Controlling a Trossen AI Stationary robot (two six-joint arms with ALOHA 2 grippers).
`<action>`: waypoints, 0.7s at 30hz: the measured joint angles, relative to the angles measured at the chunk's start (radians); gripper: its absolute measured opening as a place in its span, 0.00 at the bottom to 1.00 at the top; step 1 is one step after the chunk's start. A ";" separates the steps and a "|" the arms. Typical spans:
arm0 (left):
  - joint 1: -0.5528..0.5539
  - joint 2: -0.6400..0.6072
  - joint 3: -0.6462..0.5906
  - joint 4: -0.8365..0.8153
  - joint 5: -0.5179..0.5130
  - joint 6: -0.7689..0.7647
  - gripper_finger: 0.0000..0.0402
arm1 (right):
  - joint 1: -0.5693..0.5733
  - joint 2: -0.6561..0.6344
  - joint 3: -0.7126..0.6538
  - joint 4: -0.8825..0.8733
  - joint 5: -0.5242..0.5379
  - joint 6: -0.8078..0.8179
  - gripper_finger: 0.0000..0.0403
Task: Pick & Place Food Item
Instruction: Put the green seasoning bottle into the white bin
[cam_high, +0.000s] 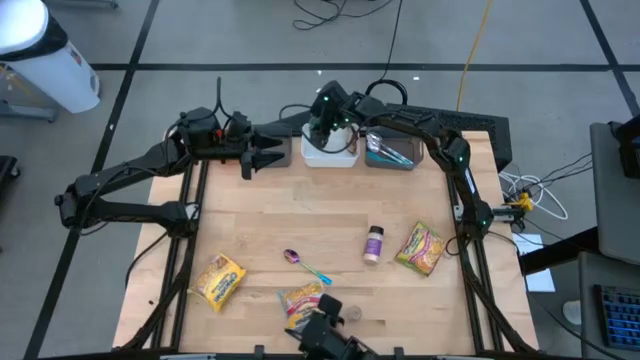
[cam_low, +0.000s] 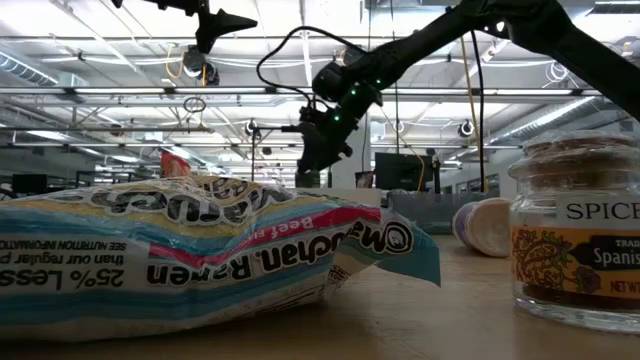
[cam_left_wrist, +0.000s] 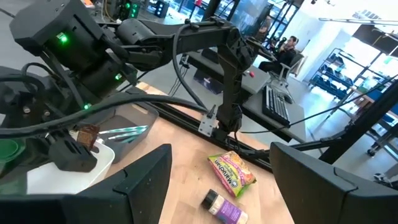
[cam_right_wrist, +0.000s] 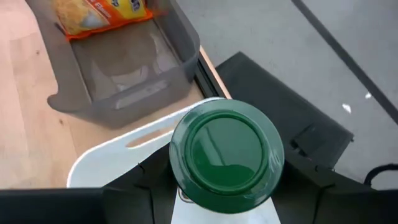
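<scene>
One food item, a green-lidded jar (cam_right_wrist: 226, 157), is pinched in the right end effector (cam_high: 327, 128) directly above the white bin (cam_high: 330, 153) at 12 o'clock on the bench (cam_high: 280, 215); release appears to be the remaining step. Several packets, a spice bottle (cam_high: 373, 244) and a spoon (cam_high: 306, 264) remain toward 6 o'clock. The right arm reaches across; the left end effector (cam_high: 268, 157) hovers nearby, fingers spread

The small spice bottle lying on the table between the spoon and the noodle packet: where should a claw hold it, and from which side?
Grip the spice bottle across the middle of its body, coming straight down from above. It lies on its side, apart from the spoon and the noodle packet, so its round flanks are probably free for both fingers.
</scene>
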 joint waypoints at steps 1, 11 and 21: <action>0.000 0.000 0.000 0.000 0.000 0.000 0.68 | 0.004 0.000 0.000 0.005 0.000 -0.008 0.48; 0.000 0.000 0.000 -0.008 0.000 0.001 0.68 | 0.037 0.000 -0.124 0.121 0.001 0.014 0.48; 0.000 0.000 0.000 -0.036 -0.020 0.003 0.68 | 0.039 0.000 -0.156 0.200 0.026 0.033 0.48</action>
